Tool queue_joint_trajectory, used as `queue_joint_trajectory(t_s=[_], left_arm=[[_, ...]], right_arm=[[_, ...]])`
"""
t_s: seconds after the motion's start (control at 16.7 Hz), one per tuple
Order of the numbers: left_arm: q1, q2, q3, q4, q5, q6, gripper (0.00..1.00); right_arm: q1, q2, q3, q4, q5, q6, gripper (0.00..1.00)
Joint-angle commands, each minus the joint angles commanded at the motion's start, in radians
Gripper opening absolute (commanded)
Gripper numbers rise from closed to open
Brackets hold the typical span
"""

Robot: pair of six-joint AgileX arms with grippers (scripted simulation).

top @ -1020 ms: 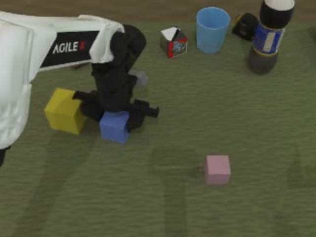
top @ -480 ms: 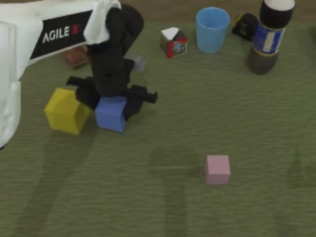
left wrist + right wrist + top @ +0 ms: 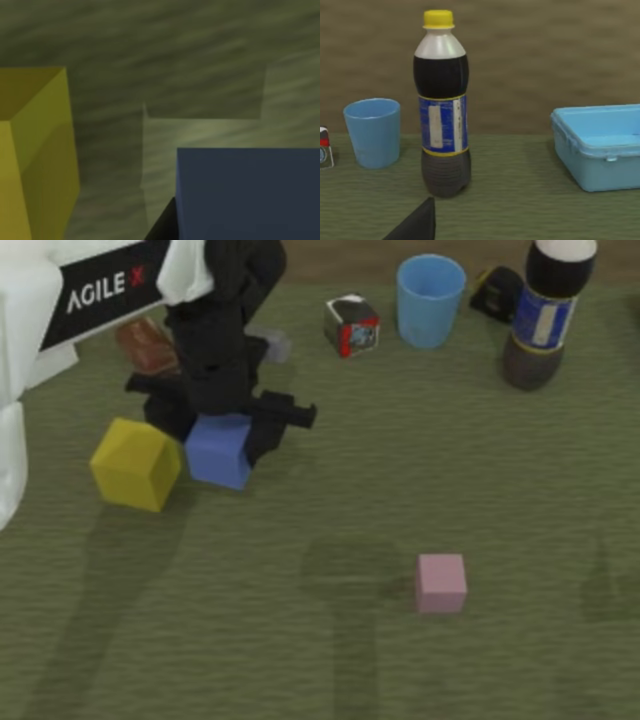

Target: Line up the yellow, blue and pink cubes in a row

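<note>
Top view: the left gripper sits in the upper left of the frame, its dark fingers closed around the blue cube, which looks lifted a little above the green table. The cube hangs just beside the yellow cube, on its right, being lifted away from its place there. The pink cube lies well apart, lower right of centre, not yet brought into line. Along the upper edge stand a small printed box, a light-blue cup and a cola bottle, none of them part of the row. The right arm is out of this frame.

Left wrist view: the blue cube fills the lower right, close under the camera as a held thing would be, with its square shadow on the cloth beyond it. The yellow cube stands at the left edge, a strip of table between them.

Right wrist view: the parked arm looks at the cola bottle, the cup and a light-blue lidded tub; only a dark tip shows at the lower edge, so its opening cannot be told
</note>
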Motion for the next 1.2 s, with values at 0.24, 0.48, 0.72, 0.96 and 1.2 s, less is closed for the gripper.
queue_joint_trajectory(t_s=[0.24,0.48,0.72,0.96,1.2], left_arm=[[-0.066,-0.001,0.01,-0.013,-0.002,-0.113,0.0],[-0.188,-0.014,0.01,-0.035,-0.005,-0.348,0.0],[-0.312,-0.034,0.005,-0.053,-0.007,-0.584,0.0],[-0.367,-0.054,-0.001,-0.055,-0.009,-0.67,0.0],[-0.363,-0.048,-0.002,-0.051,-0.008,-0.667,0.0]], right_arm=[[0.0,0.0,0.0,0.0,0.0,0.0,1.0],[0.0,0.0,0.0,0.0,0.0,0.0,1.0],[0.0,0.0,0.0,0.0,0.0,0.0,1.0],[0.0,0.0,0.0,0.0,0.0,0.0,1.0],[0.0,0.0,0.0,0.0,0.0,0.0,1.0]])
